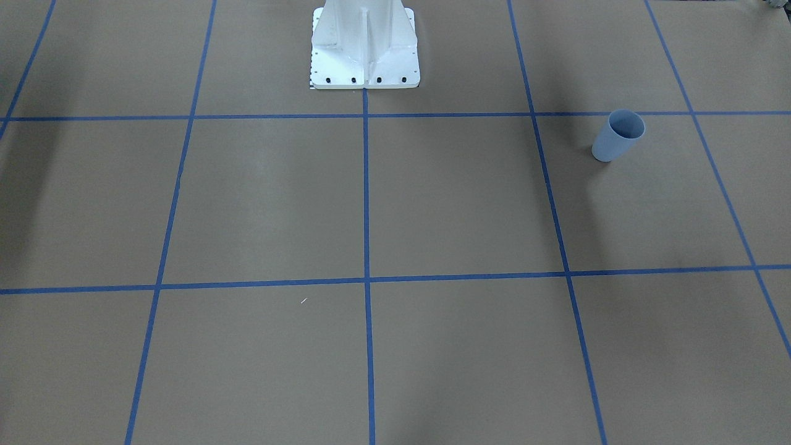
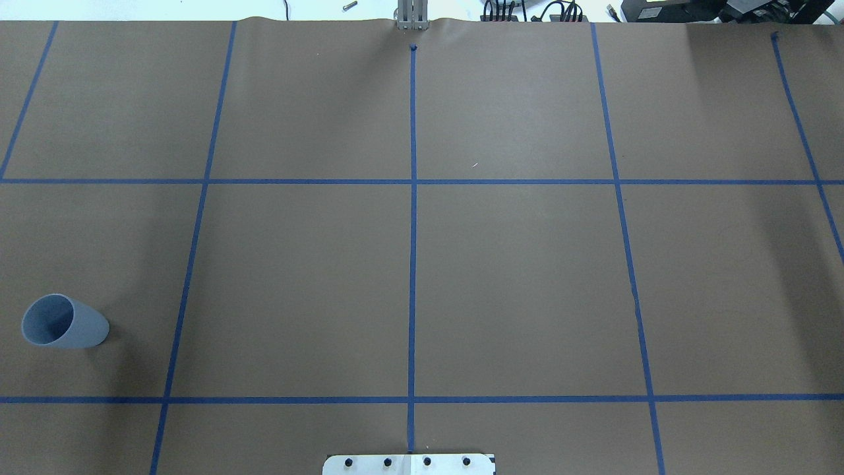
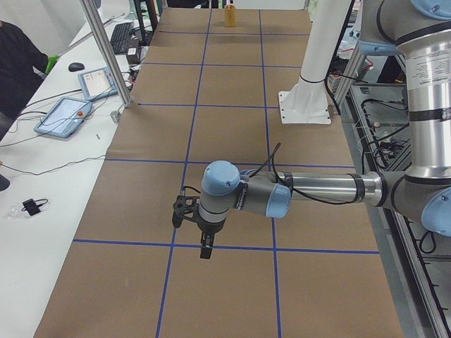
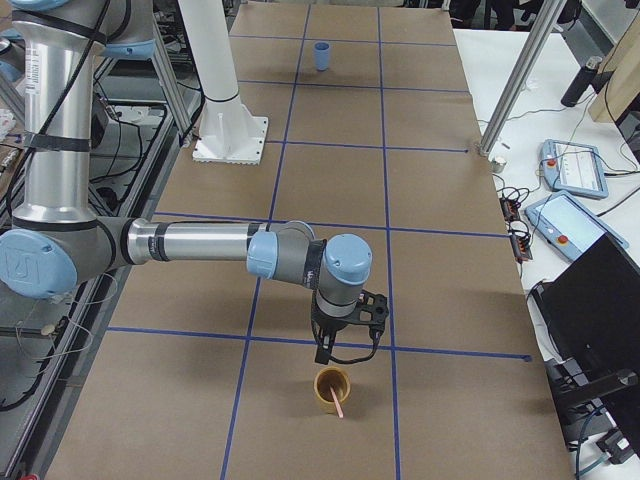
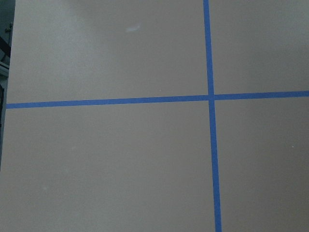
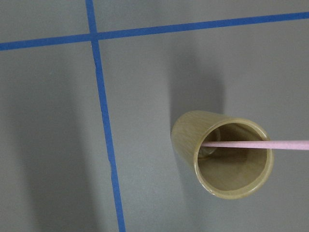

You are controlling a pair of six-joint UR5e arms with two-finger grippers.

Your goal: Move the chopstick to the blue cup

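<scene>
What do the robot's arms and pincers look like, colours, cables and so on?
The left arm and the right arm are both silver metal tubes linked by rounded joints with light blue caps. A thin black cable loops along the left forearm to the wrist. The left pincer and the right pincer are small, black and two-fingered. I can't read any markings.

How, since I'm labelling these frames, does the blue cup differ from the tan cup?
Colour: the blue cup is pale blue, the tan cup is yellowish brown. Contents: the tan cup holds a pink chopstick leaning over its rim; the blue cup looks empty. Place: the blue cup stands on the robot's left side, the tan cup on its right. Both stand upright, mouths open.
</scene>
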